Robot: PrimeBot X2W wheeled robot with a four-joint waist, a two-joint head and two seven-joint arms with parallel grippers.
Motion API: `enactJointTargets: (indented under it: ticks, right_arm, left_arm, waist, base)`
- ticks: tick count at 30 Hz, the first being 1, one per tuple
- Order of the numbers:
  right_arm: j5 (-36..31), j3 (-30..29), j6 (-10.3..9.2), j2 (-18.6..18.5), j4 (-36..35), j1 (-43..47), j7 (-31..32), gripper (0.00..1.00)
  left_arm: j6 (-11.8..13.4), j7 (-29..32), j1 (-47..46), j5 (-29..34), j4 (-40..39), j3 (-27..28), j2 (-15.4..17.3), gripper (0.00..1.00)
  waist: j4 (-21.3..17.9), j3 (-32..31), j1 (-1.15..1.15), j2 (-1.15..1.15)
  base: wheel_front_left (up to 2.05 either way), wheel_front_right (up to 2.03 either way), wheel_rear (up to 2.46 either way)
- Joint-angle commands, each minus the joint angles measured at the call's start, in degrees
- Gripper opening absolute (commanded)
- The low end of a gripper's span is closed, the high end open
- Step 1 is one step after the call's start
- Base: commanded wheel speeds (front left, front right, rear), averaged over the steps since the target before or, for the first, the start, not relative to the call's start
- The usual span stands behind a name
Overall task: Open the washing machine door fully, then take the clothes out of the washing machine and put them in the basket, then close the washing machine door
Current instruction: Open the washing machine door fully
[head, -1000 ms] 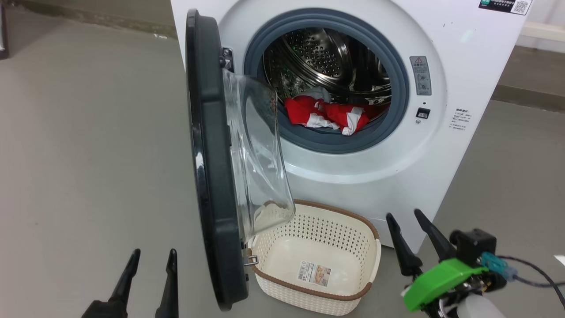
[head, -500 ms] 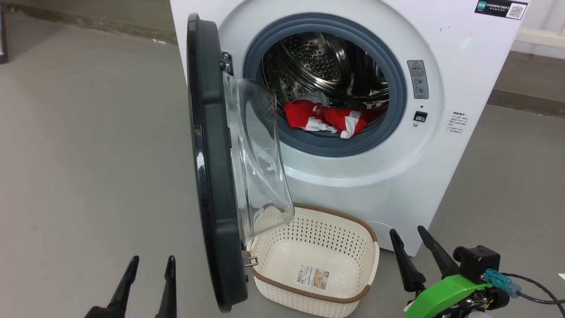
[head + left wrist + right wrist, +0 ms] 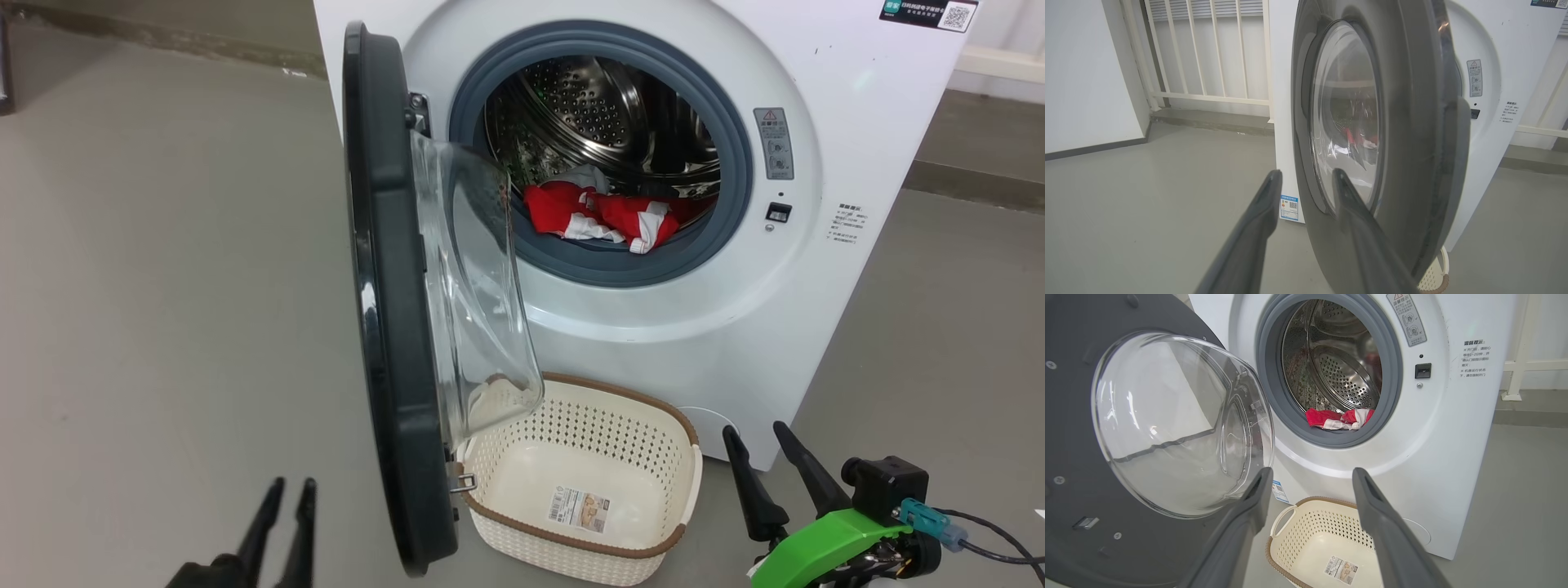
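My two pincers, both empty and pointing forward.
My left pincer [image 3: 292, 483] has its two dark fingers close together with a thin gap. My right pincer [image 3: 753, 428] has its fingers spread wide, and its green wrist part [image 3: 824, 535] sits just behind them.

washing machine door [image 3: 392, 327] is covering the left end of the basket [image 3: 588, 563] and the drum opening's left edge. Frame top is cropping the washing machine [image 3: 816, 286]. Grey ring [image 3: 604, 273] is hiding the lower part of the clothes [image 3: 600, 216]. Warning label [image 3: 775, 143] print is reading too small.
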Motion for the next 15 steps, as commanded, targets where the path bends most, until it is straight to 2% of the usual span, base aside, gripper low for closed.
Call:
enactJointTargets:
  ticks: [1,11,15]
  right_arm:
    - [0.12,1.51,0.39,0.0,-1.12,-1.88,-0.53,1.0]
    - [0.25,1.87,0.39,0.0,-0.42,-2.22,-0.53,1.0]
    - [0.2,1.94,0.39,0.0,-0.24,-2.61,-0.53,1.0]
  left_arm:
    - [0.44,-0.16,-2.45,0.5,-1.89,1.66,0.92,0.0]
    - [0.12,0.46,-10.42,2.06,-11.51,0.02,2.02,0.0]
    - [-0.11,1.69,-14.06,2.84,-16.58,-1.82,1.53,0.0]
  waist:
    - [0.0,-0.01,0.0,0.0]
    - [-0.22,-0.06,0.0,0.0]
    - [-0.85,-0.02,0.0,0.0]
  base:
    - [0.0,0.0,0.0]
    - [0.0,0.0,0.0]
    - [0.0,0.0,0.0]
